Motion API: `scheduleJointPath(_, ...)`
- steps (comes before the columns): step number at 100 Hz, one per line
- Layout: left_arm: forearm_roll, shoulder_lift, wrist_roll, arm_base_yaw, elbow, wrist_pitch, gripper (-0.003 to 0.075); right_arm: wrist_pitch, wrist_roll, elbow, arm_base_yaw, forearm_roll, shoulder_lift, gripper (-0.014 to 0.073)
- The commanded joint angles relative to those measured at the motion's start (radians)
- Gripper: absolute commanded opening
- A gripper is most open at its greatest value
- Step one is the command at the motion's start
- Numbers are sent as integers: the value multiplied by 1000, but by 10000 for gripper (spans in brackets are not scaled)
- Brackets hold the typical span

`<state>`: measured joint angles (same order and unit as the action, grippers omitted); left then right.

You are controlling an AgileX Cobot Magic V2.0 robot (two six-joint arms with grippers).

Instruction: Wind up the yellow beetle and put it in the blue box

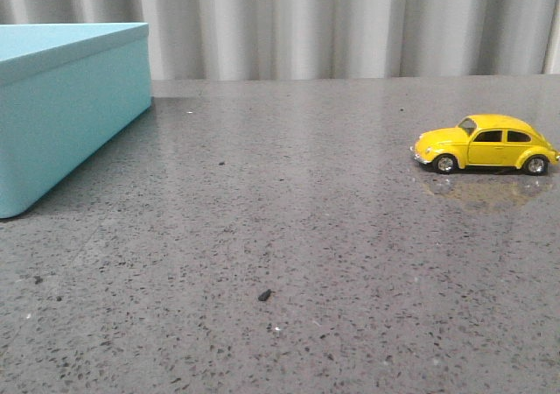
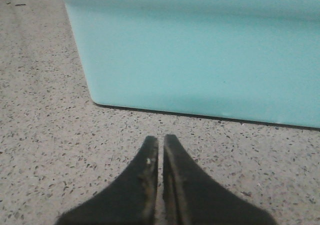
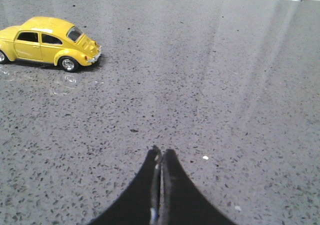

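One yellow beetle (image 1: 486, 143) and one blue box (image 1: 66, 105) are all we count on the speckled grey tabletop (image 1: 289, 236), plus two grippers that show only in their own wrist views. We take the box as our landmark: it sits at the far left of the front view, and the beetle stands on its four wheels well apart from it, far off to the right, side-on with its nose pointing back toward the box. A small dark crumb (image 1: 264, 295) lies on the bare stone between them, nearer the camera.

Our left gripper (image 2: 161, 141) has its jaws pressed together with only a thin slit between them, holding nothing; it hangs low over the tabletop near the box wall (image 2: 200, 60), not touching it.

Our right gripper (image 3: 161, 152) is likewise drawn closed and holds nothing. The beetle (image 3: 47, 42) lies ahead of it and off to one side, well apart from the fingertips.
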<state>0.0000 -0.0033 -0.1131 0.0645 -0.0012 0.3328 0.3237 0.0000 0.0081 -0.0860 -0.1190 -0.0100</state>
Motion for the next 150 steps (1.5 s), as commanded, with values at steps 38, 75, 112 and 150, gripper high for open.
scheduleJointPath(38, 0, -31, -8, 4, 26, -46, -21, -17, -9, 23, -8, -2, -19, -64)
scheduleJointPath(75, 0, -31, -8, 4, 26, -46, -21, -17, -9, 23, -8, -2, -19, -64)
scheduleJointPath(112, -67, -31, -8, 4, 26, -130, -21, -11, -9, 23, -8, -25, -19, -64)
scheduleJointPath(150, -83, -31, -8, 4, 26, -289, -21, -132, -9, 23, -8, -25, -19, -64)
